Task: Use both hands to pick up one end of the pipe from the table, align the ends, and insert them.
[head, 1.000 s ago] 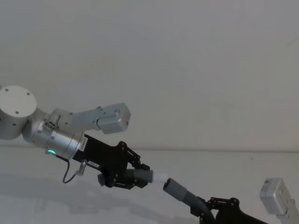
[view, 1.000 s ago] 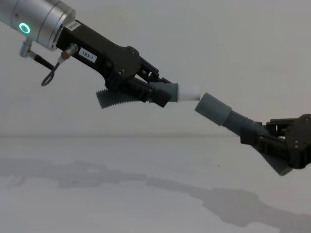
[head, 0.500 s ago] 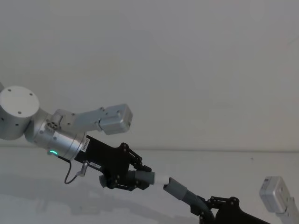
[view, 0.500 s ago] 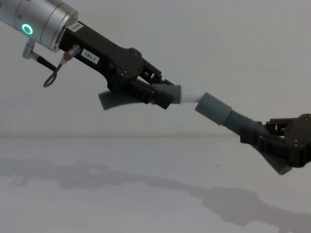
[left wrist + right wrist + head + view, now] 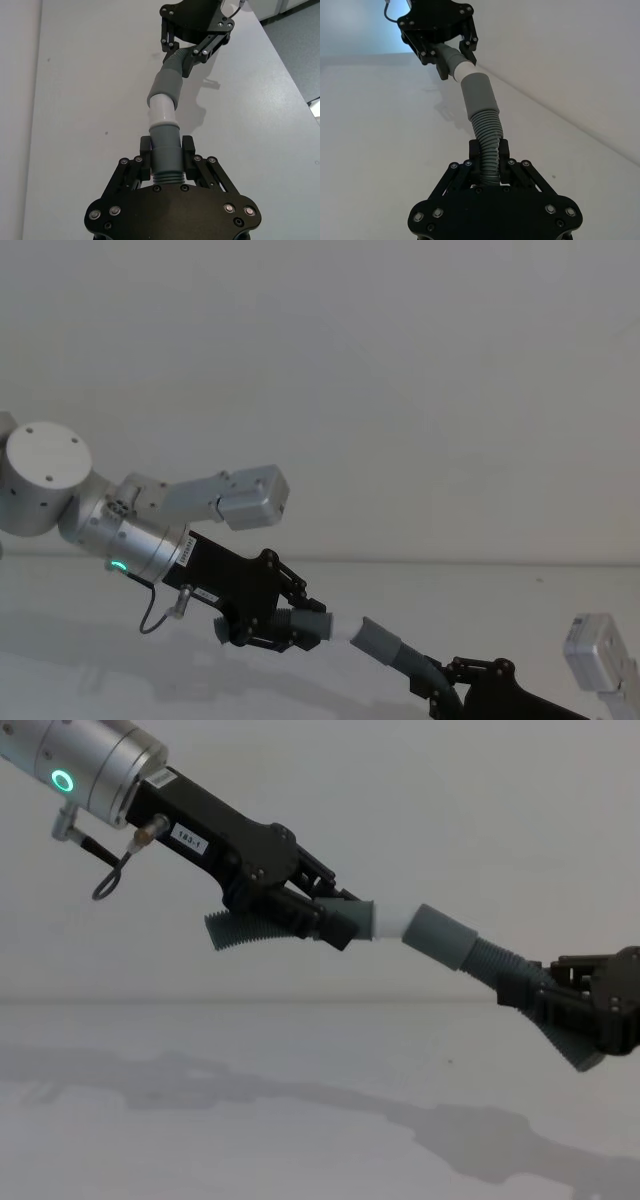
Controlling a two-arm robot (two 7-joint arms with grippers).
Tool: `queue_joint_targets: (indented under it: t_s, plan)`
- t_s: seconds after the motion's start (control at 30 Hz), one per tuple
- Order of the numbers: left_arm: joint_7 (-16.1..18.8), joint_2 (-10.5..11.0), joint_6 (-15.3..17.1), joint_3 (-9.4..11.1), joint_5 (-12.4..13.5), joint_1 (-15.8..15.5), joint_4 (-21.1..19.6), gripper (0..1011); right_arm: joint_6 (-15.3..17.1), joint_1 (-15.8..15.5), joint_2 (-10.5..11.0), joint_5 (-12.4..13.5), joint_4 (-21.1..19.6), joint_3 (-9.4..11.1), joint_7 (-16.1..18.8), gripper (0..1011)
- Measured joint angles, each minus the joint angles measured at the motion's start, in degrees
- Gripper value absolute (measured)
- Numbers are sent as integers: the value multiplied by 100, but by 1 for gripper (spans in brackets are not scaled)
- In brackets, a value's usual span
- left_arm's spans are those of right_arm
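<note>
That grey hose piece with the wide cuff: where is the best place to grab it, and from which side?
Probably the ribbed body, from behind, opposite the mouth, as the right gripper does. That leaves the socket cuff free to take the white spigot tip held out by the left gripper, and the ribs may resist slipping.

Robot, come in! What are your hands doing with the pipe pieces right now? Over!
Left gripper shut on spigot piece, right gripper shut on socket piece. Both held above table. White tip partly inside socket. Nothing in the way.

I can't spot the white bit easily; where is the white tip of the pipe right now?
In the chest view the white spigot tip is held in the air mid-picture, above the table, entering the grey socket cuff, between the left gripper and the right gripper.
</note>
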Motion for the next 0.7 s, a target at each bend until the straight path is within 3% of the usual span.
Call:
queue_joint_targets:
  t_s: [0.7]
  plan:
    - [-298,-104,47,290,123,-323,245,328,-349,13,127,158,-39,-36,276,182]
